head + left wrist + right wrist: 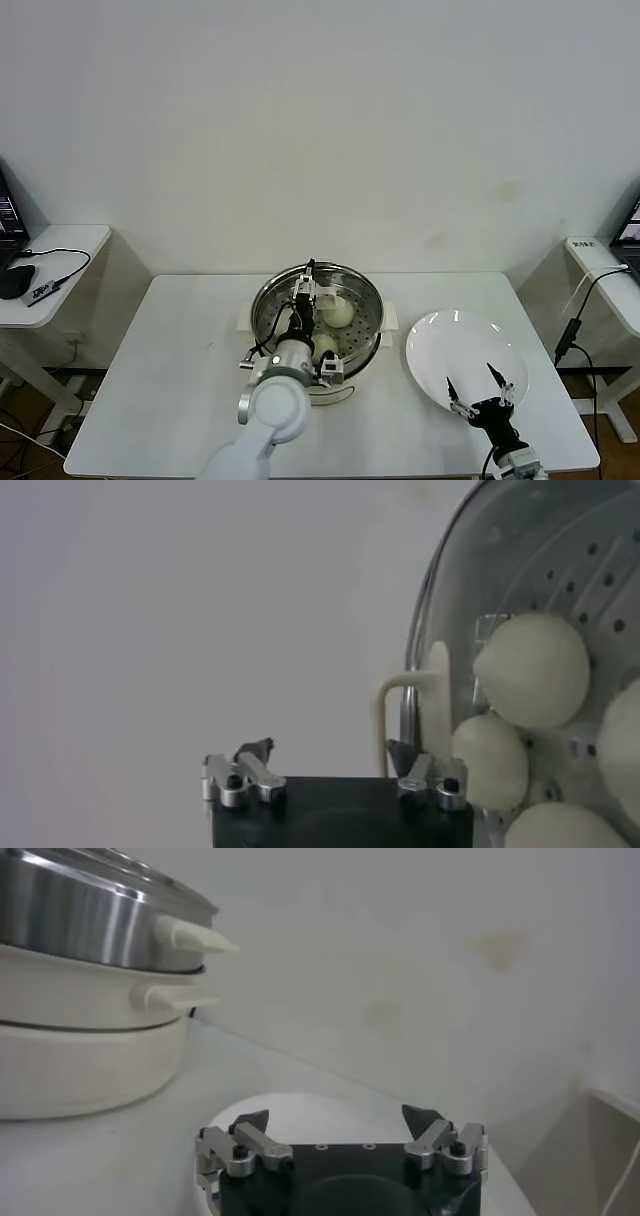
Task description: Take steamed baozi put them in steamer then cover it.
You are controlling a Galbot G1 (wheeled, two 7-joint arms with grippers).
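Note:
The steel steamer (268, 305) stands on its white cooker base at the table's middle. The clear glass cover (450, 600) lies on it, and several cream-white baozi (530, 670) show through the glass; two are plain in the head view (338, 312). My left gripper (305, 292) hovers over the cover, open and empty (328, 758). The cover's cream bar handle (436, 695) is right beside one fingertip (403, 755). My right gripper (480, 390) is open and empty at the near edge of the white plate; it also shows in the right wrist view (335, 1123).
The bare white plate (440, 345) lies right of the steamer, also in the right wrist view (300, 1110). The steamer's wall (80, 908) and cream side handles (195, 940) stand left of it. Side tables with cables flank the white table (170, 370).

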